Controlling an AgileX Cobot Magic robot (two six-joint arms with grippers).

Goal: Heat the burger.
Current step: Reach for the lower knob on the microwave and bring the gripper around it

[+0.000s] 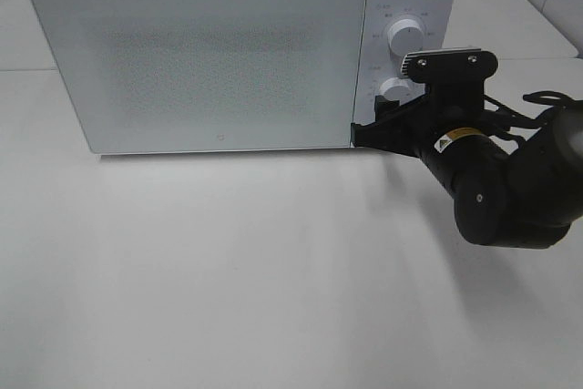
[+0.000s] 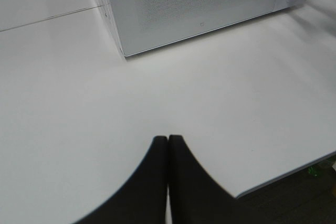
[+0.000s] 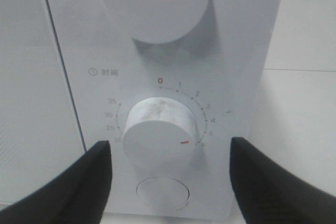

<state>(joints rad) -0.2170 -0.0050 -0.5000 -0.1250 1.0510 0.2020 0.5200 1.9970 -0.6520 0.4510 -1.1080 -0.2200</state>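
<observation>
Seen from above, a white microwave (image 1: 209, 52) with its door closed stands on a white worktop (image 1: 228, 271), filling the view from 10 to 1 o'clock. The right arm (image 1: 510, 189) reaches in from 3 o'clock, its black right fingers (image 1: 387, 129) at the oven's control panel, just in front of the timer dial (image 1: 393, 90), the lower of two white knobs. The burger appears in no view, and the frosted door hides whatever is behind it.

From the left wrist, the left fingers (image 2: 152, 182) are pressed tip to tip with nothing between them, above bare worktop near its front edge. The microwave's front and one side stand well ahead of them.

From the right wrist, the right fingers are spread wide, one on each side of the timer dial, with a clear gap on both sides, gripping nothing. The dial's red mark points close to the 6 on its scale, the red 0 at 12 o'clock. The power dial (image 3: 155, 3) sits above it and a round button (image 3: 163, 192) just below.
</observation>
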